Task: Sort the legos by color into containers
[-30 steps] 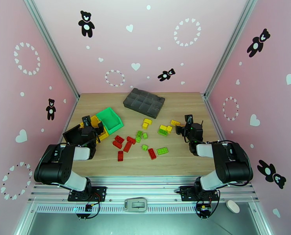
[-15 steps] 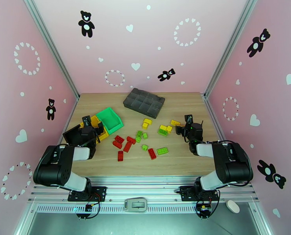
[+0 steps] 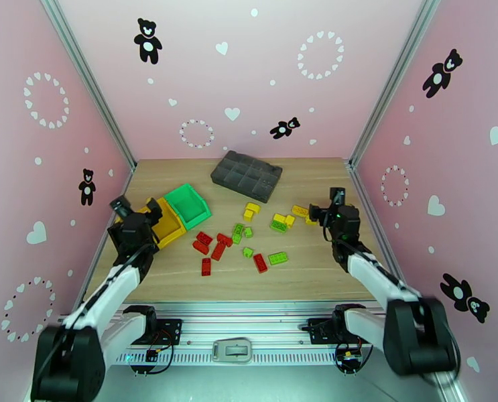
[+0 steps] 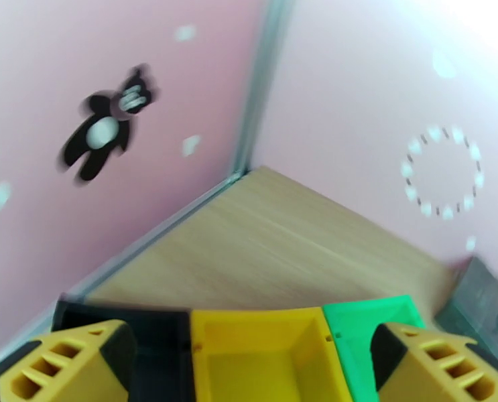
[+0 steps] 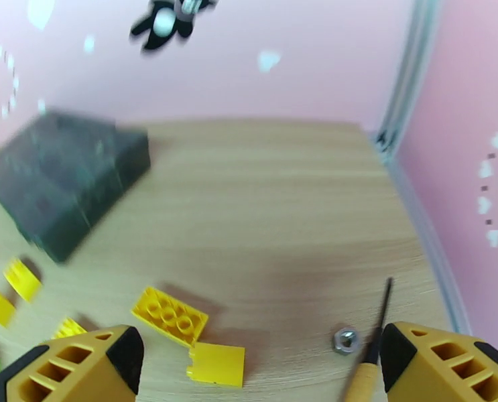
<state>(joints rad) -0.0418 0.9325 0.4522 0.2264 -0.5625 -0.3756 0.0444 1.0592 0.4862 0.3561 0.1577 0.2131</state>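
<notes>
From above, your left gripper [image 3: 137, 209] hangs spread and empty over the containers [image 3: 188, 206], and your right gripper [image 3: 326, 206] is equally wide beside the scattered legos [image 3: 238, 239]. The left wrist view shows the black bin [image 4: 158, 329], yellow bin [image 4: 262, 353] and green bin [image 4: 359, 323] touching in a row. In the right wrist view, yellow bricks [image 5: 169, 315] lie near a nut [image 5: 346, 340] and a screwdriver [image 5: 372, 353], so a careless closure could grab those instead.

The table [image 3: 302, 279] has a light wood grain. Legos come in 3 colours: red legos [image 3: 218, 250], yellow legos [image 3: 251, 209], light green legos [image 3: 278, 258]. The 3 bins: green container [image 3: 190, 204], yellow container [image 3: 169, 222], black container [image 4: 158, 329]. The tray [image 3: 246, 175] is dark grey. The walls [image 3: 249, 75] are pink, printed with black-and-white teddy bears, white hearts and white rings. The screwdriver [image 5: 362, 380] has a yellow handle and a black shaft.
</notes>
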